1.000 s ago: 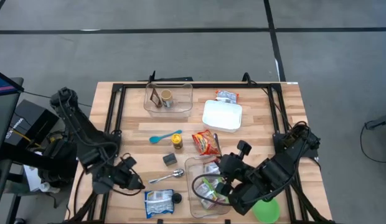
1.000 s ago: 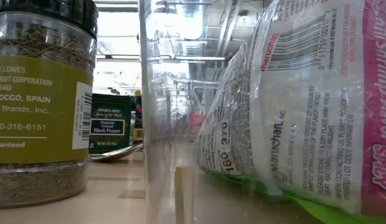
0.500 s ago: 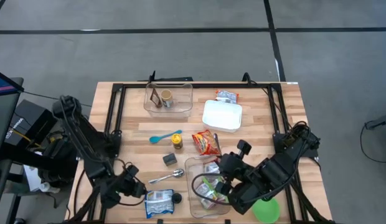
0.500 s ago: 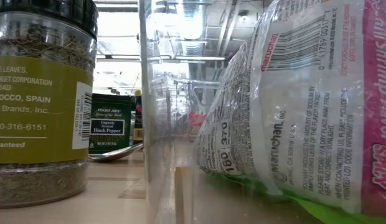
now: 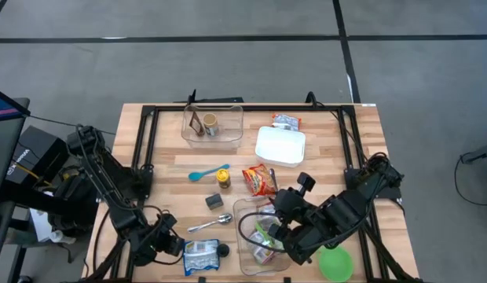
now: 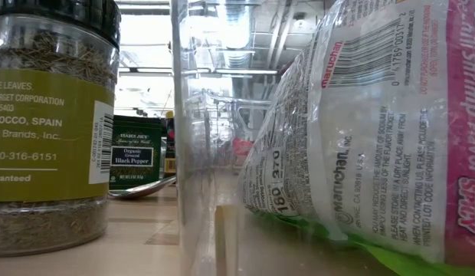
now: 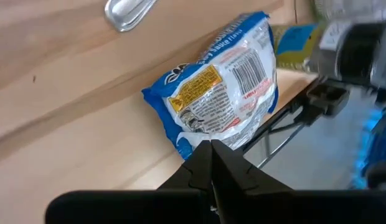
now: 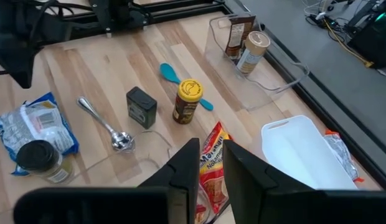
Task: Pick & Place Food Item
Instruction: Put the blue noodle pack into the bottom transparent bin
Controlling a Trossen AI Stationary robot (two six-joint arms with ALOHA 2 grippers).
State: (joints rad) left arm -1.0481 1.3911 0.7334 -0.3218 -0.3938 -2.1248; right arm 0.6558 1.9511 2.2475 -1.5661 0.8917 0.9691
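I am hovering my left jaws (image 5: 171, 242) pressed together just beside the blue-and-white food packet (image 5: 200, 256), which is lying flat on the wooden surface (image 5: 165, 169) near its front edge, a dark-lidded spice jar (image 5: 222, 251) touching its far side. My right jaws (image 5: 284, 234) (a narrow gap showing between them, clamped on nothing) are hanging over the clear bin (image 5: 247, 211) beside that packet, the spice jar standing between.
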